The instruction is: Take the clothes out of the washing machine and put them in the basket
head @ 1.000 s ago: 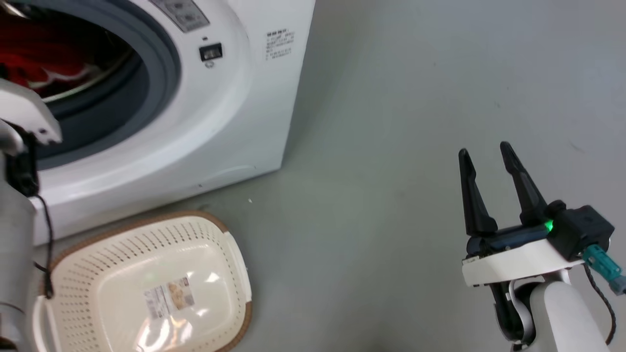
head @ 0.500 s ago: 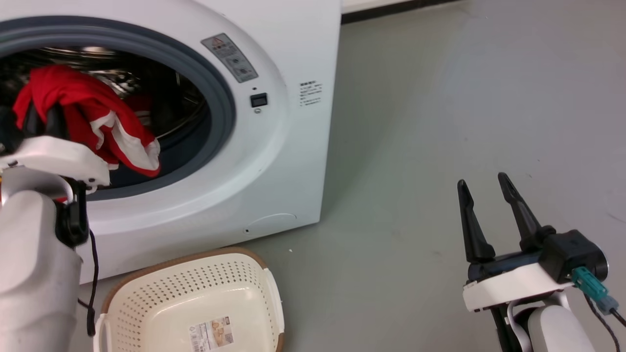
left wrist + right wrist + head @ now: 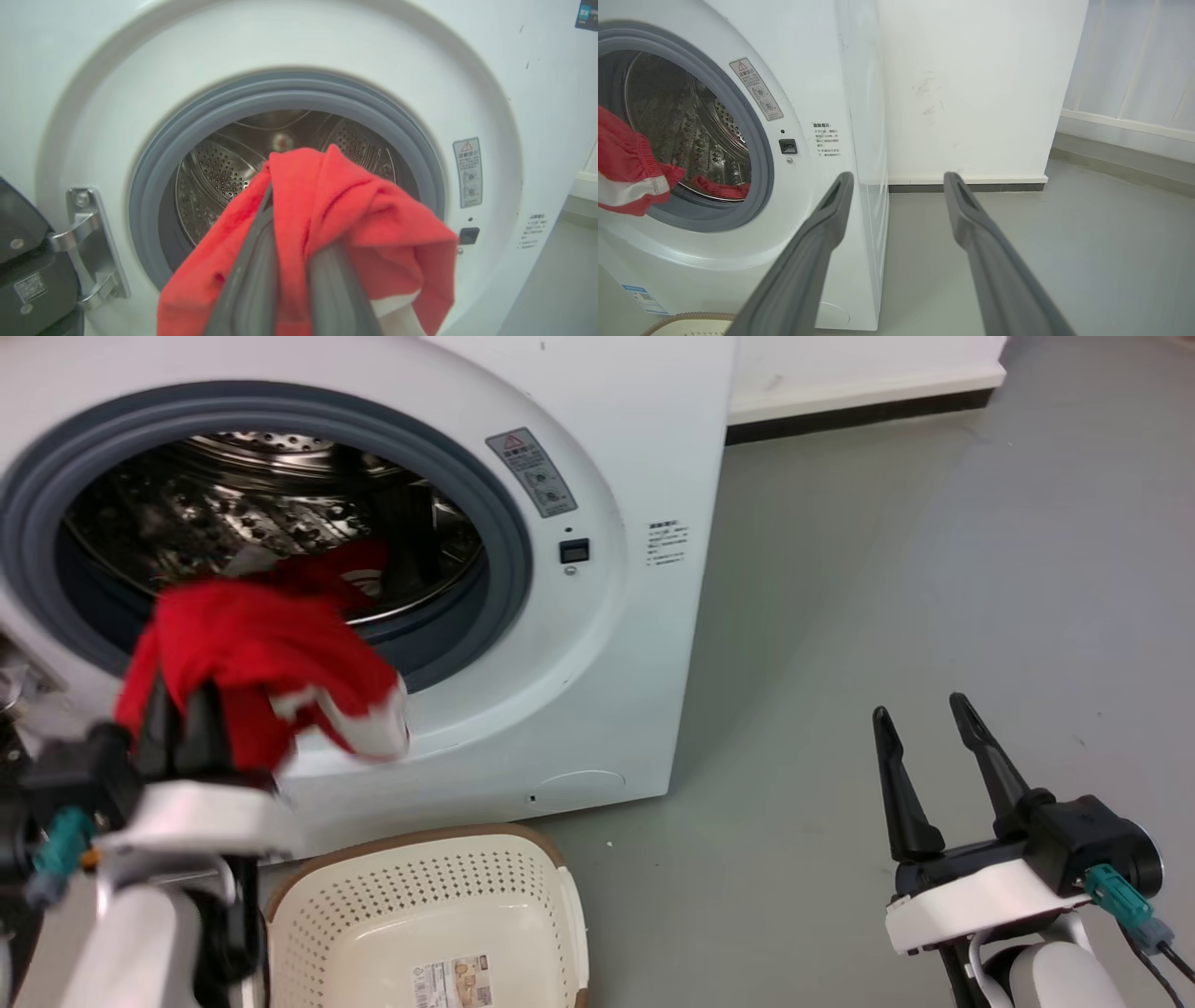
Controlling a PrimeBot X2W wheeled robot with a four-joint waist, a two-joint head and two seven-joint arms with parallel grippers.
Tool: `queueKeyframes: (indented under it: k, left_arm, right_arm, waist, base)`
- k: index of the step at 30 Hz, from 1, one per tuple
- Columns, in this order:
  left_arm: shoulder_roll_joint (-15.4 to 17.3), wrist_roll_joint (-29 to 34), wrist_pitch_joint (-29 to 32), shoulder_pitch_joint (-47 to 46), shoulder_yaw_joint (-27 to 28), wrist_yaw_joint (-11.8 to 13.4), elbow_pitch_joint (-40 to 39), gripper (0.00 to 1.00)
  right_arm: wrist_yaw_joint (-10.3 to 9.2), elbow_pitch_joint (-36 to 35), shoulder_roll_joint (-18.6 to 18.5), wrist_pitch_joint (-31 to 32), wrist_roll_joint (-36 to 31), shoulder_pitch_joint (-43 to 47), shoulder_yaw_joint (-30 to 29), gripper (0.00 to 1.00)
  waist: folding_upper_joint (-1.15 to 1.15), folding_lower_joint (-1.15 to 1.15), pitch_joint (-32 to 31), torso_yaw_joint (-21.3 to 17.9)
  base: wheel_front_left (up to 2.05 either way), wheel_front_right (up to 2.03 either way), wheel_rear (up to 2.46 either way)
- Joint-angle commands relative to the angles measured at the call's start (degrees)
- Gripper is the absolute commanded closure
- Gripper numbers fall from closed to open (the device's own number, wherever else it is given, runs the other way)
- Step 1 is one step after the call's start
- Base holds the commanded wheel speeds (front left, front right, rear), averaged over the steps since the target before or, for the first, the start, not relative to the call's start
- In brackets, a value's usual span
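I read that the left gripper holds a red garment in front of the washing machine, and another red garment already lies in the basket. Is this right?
Not quite. The left gripper does hold a red garment in front of the washing machine, but the head view shows the basket with no garment in it, only a paper label on its base.

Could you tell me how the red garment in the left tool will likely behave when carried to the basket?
Probably floppy: the red garment drapes over the left tool and sags beside it. Likely light, since a two-finger pinch holds it. A trailing edge might catch the basket rim.
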Motion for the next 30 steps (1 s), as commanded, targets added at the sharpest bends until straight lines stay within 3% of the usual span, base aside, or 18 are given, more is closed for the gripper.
queueKeyframes:
  k: [1,6,9,14,23,30]
  left_arm:
    - [-0.48,0.0,0.37,1.84,-0.21,0.56,-1.37,1.0]
    - [-2.21,-0.55,2.39,9.54,-1.81,2.33,-6.42,1.0]
    - [-3.41,-1.42,3.54,13.17,-2.68,3.1,-5.92,1.0]
    - [-6.32,-4.51,2.78,15.85,-3.18,2.22,-1.41,1.0]
    - [-9.08,-7.47,-0.31,9.45,-4.12,-2.55,15.45,1.0]
    - [-8.83,-6.71,-1.81,-1.16,-4.2,-6.0,29.74,1.0]
  right_arm:
    - [-0.04,-0.38,0.09,0.15,-0.03,0.67,0.05,0.0]
    - [-0.04,-1.25,0.09,0.99,-0.65,0.95,-0.22,0.0]
    - [-0.04,-2.1,0.09,1.25,-0.88,0.28,-0.06,0.0]
    - [-0.04,-3.34,0.1,1.39,-0.95,-2.01,0.26,0.0]
    - [-0.04,-5.0,0.1,0.57,-0.35,-6.05,0.62,0.0]
    - [-0.04,-6.19,0.1,-0.6,1.08,-10.1,0.95,0.0]
  waist:
    - [0.0,0.01,-0.44,0.76]
    - [0.0,0.01,-0.17,2.64]
    - [0.0,0.01,1.36,3.28]
    - [0.0,0.01,6.03,3.74]
    - [0.0,0.01,17.48,2.11]
    - [0.0,0.01,26.78,-0.93]
  base:
    - [0.0,0.0,0.0]
    - [0.0,0.0,0.0]
    - [0.0,0.0,0.0]
    - [0.0,0.0,0.0]
    - [0.0,0.0,0.0]
    - [0.0,0.0,0.0]
